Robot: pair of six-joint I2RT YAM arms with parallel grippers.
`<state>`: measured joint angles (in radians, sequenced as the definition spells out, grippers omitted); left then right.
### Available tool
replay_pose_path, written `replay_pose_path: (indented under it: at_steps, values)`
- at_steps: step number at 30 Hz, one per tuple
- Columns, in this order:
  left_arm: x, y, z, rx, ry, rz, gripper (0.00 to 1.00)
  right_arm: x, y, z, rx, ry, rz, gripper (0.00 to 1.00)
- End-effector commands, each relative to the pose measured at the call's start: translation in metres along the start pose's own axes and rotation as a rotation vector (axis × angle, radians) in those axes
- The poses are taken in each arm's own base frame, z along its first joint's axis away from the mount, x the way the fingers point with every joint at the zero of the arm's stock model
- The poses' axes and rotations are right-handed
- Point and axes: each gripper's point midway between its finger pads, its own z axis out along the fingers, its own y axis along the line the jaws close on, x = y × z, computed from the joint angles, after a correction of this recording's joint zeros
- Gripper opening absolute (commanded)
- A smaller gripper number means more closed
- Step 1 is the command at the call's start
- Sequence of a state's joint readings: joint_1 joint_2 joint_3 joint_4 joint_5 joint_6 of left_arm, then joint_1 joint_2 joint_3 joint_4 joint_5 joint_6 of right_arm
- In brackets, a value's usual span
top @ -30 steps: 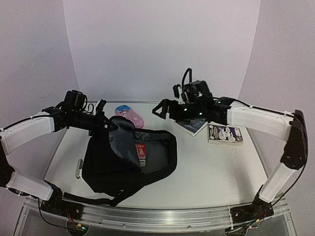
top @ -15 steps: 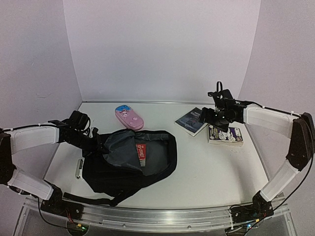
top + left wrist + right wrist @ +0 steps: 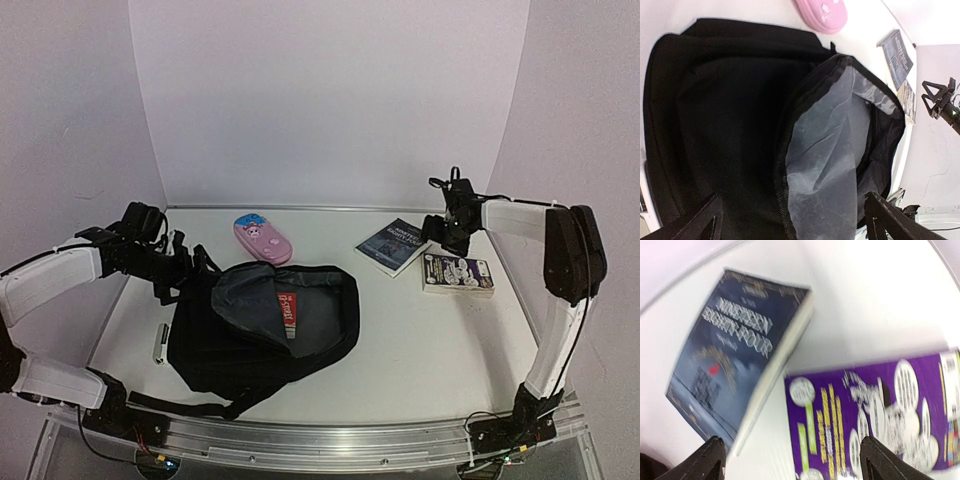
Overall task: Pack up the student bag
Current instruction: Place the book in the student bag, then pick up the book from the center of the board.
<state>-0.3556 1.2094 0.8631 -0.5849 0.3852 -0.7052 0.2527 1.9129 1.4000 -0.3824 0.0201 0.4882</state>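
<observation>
The student bag (image 3: 250, 345) lies black and slumped left of the table's middle, its top flap folded back to show grey lining (image 3: 835, 150) and a red label (image 3: 287, 310). My left gripper (image 3: 190, 268) sits at the bag's upper left edge. In the left wrist view it (image 3: 795, 225) is open, straddling the lining and gripping nothing. My right gripper (image 3: 446, 238) hovers at the back right over two books. It (image 3: 797, 462) is open and empty, above the gap between the dark blue book (image 3: 735, 360) and the purple book (image 3: 875, 415).
A pink pencil case (image 3: 262, 238) lies behind the bag. The dark blue book (image 3: 392, 246) and the purple book (image 3: 458, 273) lie side by side at the right. A small silver item (image 3: 159, 343) rests left of the bag, and a strap (image 3: 200, 405) trails toward the front edge.
My left gripper has opened and let go of the bag's flap, which has sunk lower. My right arm has swung from above the bag to the books at the right.
</observation>
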Motion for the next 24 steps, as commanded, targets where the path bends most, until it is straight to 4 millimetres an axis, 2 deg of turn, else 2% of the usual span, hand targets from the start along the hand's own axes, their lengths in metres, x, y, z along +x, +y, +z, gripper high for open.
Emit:
replay_pose_path:
  at_steps: [1, 6, 14, 24]
  values:
    - [-0.024, -0.015, -0.024, 0.014, -0.097, 0.039, 1.0, -0.044, 0.022, 0.021, -0.127, -0.046, -0.009, 0.85]
    - [-0.04, -0.023, -0.033, 0.043, -0.147, 0.036, 1.0, -0.062, 0.013, 0.057, -0.128, -0.04, 0.034, 0.82]
    - [-0.047, -0.028, -0.036, 0.065, -0.171, 0.017, 1.0, -0.081, 0.008, 0.085, -0.169, -0.052, 0.064, 0.78]
    - [-0.044, -0.027, -0.036, 0.076, -0.168, -0.008, 1.0, -0.081, 0.004, 0.111, -0.209, -0.027, 0.05, 0.73]
